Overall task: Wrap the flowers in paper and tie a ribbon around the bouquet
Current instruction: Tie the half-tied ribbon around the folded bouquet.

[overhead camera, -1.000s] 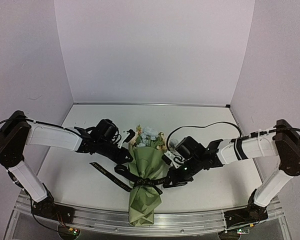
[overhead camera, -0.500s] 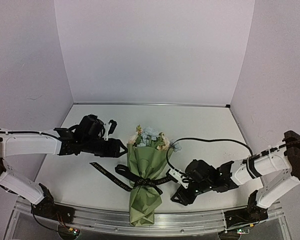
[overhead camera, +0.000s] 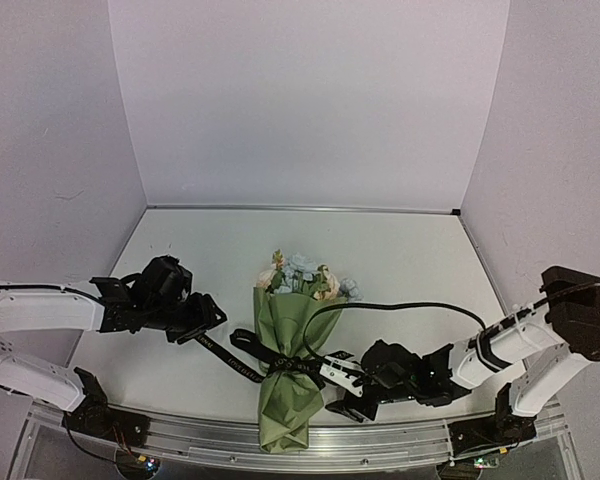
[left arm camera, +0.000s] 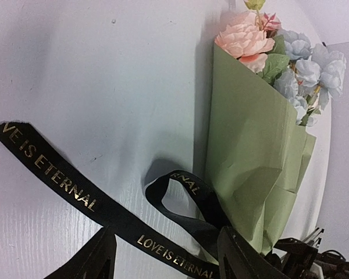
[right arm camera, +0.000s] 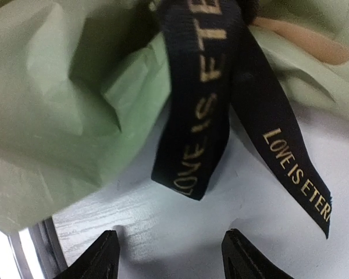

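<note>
Jaws of the left gripper point(overhead camera: 205, 320) are held apart over the left of the table point(overhead camera: 410, 260), and nothing is gripped between them. One tail of the black ribbon point(overhead camera: 232, 356), lettered in gold, is laid flat on the table from just beside those fingers to the bouquet point(overhead camera: 292, 335) at the middle, where it is tied around the waist of the olive-green paper point(overhead camera: 283, 410). The flowers point(overhead camera: 302, 272), pink, cream and light blue, are shown at the wide far end. Just right of the knot, the right gripper point(overhead camera: 338, 396) is set low, its jaws likewise spread and empty, with a ribbon loop and one short ribbon end seen before it.
</note>
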{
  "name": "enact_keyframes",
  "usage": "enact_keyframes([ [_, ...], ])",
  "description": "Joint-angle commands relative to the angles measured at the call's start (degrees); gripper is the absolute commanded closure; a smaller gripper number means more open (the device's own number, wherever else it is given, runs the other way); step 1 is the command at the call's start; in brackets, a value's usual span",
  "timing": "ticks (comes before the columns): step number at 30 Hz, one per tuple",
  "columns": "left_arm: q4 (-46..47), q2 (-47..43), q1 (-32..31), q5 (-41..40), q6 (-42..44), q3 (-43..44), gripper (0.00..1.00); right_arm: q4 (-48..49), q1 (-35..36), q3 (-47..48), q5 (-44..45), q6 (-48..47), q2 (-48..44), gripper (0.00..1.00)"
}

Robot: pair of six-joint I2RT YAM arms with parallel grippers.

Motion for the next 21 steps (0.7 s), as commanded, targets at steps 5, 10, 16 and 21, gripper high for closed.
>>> enact_keyframes([
  [5, 5.0, 3.2, 0.2, 0.0, -7.3, -0.7, 0.38, 7.1, 2.7, 3.8, 7.7, -5.7, 7.0, 0.38],
  [10, 8.0, 5.4, 0.2, 2.4, -11.1, -1.5, 0.38, 7.1, 3.4, 4.6, 9.6, -5.7, 8.5, 0.49],
  [16, 11.8, 7.8, -0.2, 4.1, -15.9, -2.7, 0.38, 6.9, 3.4, 3.5, 11.6, -5.8, 7.1, 0.84],
  [21, 13.1, 11.9, -1.4, 4.3, -17.5, -1.6, 0.35, 6.6, 3.5, 3.3, 12.1, -6.1, 6.7, 0.97],
])
